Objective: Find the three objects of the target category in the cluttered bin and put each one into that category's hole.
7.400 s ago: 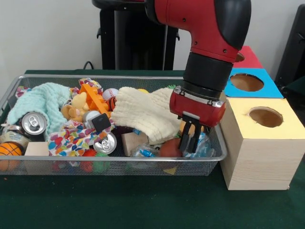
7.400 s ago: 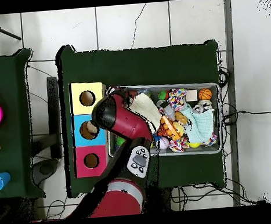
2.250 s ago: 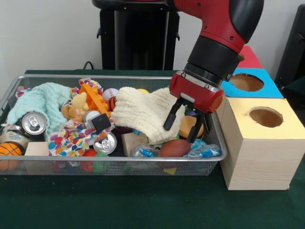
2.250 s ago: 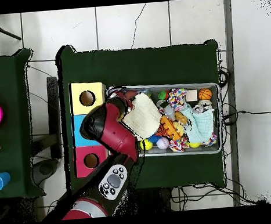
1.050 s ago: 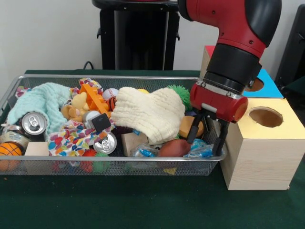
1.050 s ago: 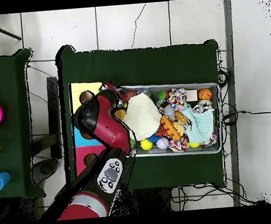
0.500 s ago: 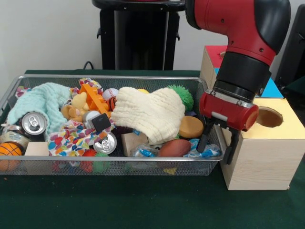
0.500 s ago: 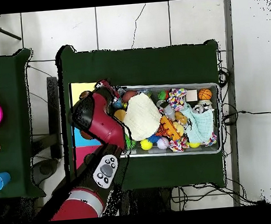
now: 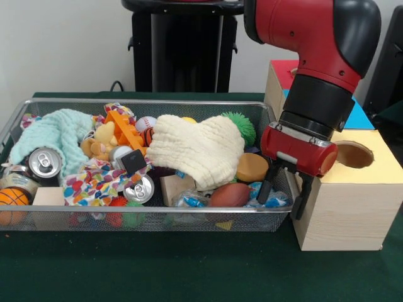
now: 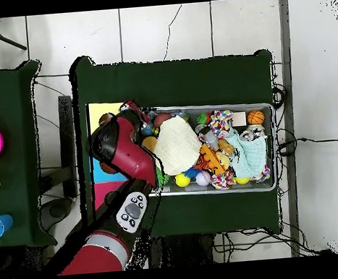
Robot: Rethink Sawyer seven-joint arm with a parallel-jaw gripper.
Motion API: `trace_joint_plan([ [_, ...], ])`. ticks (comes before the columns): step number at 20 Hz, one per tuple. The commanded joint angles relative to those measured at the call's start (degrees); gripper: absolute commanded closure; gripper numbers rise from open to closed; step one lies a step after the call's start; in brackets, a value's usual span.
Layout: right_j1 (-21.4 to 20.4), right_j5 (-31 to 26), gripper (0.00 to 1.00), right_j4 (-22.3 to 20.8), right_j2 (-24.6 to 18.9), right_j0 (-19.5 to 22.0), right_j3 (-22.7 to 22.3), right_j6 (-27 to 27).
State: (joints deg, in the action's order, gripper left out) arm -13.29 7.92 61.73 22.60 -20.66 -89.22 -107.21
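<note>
Claw (image 9: 281,195) spread wide, nothing between its two dark fingers (image 9: 264,189); it hangs at the wire bin's (image 9: 151,211) right end, straddling the gap between the bin wall and the yellow-topped box (image 9: 352,201). One finger is over the bin's corner, the other against the box's front corner. Just inside the bin beside the claw: blue crinkly wrapper (image 9: 267,196), brown football (image 9: 230,195), orange puck-shaped thing (image 9: 252,167). A cream knitted cloth (image 9: 195,148) is heaped mid-bin, a green spiky ball (image 9: 241,126) behind it. Further left: soda can (image 9: 138,189), second can (image 9: 43,162), mint cloth (image 9: 50,132), small basketball (image 9: 14,198). The yellow box's hole (image 9: 354,154) is open on top, partly behind the arm (image 9: 315,75). Blue box (image 9: 359,116) and red box (image 9: 283,69) stand behind it. Green worktop (image 9: 189,264) beneath.
</note>
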Motion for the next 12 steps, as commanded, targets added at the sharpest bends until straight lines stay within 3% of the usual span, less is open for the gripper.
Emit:
trace_joint_plan([
  [1, 4.9, -4.52, 0.0, 5.07, -2.57, -1.6, 1.27, -12.62],
  [4, 5.58, -7.1, 0.0, 7.03, -0.39, -3.27, 1.51, -12.78],
  [12, 5.05, -12.32, 0.0, 6.52, 3.32, -5.3, 1.69, -14.54],
])
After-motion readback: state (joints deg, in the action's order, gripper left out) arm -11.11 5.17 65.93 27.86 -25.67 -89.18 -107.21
